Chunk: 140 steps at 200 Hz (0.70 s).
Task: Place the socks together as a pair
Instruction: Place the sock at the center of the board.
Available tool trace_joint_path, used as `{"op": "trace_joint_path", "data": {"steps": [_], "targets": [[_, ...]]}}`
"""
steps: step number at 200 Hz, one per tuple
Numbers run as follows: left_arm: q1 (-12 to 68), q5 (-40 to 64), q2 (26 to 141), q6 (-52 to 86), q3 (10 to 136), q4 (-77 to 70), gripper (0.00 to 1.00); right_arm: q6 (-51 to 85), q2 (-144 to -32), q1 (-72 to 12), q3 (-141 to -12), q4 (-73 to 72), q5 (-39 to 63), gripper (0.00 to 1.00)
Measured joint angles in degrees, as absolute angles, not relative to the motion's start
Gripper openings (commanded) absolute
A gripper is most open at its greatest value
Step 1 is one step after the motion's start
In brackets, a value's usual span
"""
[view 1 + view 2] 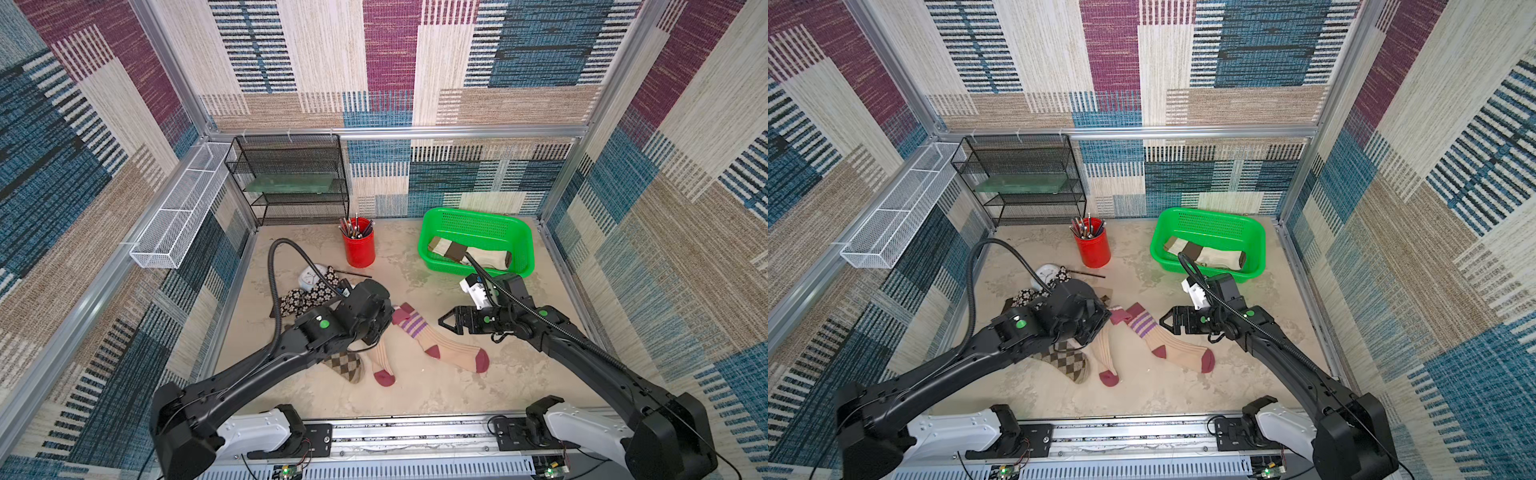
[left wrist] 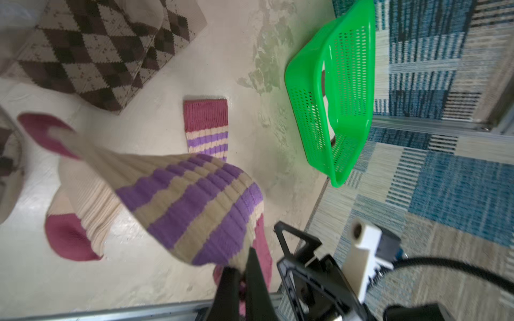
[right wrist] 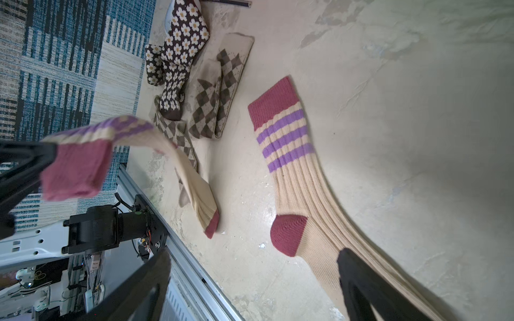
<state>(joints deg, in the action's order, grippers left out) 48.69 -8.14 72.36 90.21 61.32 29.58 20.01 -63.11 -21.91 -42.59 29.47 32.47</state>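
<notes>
Nearest the base rail (image 1: 415,434), the maroon toe of the held striped sock (image 1: 379,359) seems to touch the table (image 1: 424,395), though the drape makes that hard to settle. Its cuff is pinched in the left gripper (image 2: 242,262), raised off the surface. Its mate, the flat striped sock (image 1: 446,347), lies just rightward of those jaws, long axis slanting from the far cuff to the nearer, rightward toe; laying the pair likely means matching that slant. The right gripper (image 1: 444,321) hovers spread and empty just beside that cuff. Farther back, the green basket (image 1: 432,224) holds a cream-brown pair (image 1: 486,255).
</notes>
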Motion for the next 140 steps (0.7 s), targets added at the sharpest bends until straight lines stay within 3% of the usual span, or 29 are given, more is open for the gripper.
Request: {"op": "trace_joint_path", "data": {"steps": [41,72,96,140], "targets": [[41.6,-2.2,84.2,86.1,63.5,19.4,0.09,19.9,-63.0,-21.3,-42.3,29.7,33.1,0.95],[36.8,0.9,86.8,83.9,60.4,15.2,0.46,21.2,-63.0,-23.8,-40.5,29.3,34.4,0.94],[33.6,2.3,85.7,83.1,56.7,14.9,0.65,23.5,-63.5,-30.5,-39.7,28.9,35.0,0.93],[25.7,3.7,72.2,80.2,50.8,18.1,0.69,31.5,-71.2,-44.9,-41.7,26.6,32.3,0.88]]}}
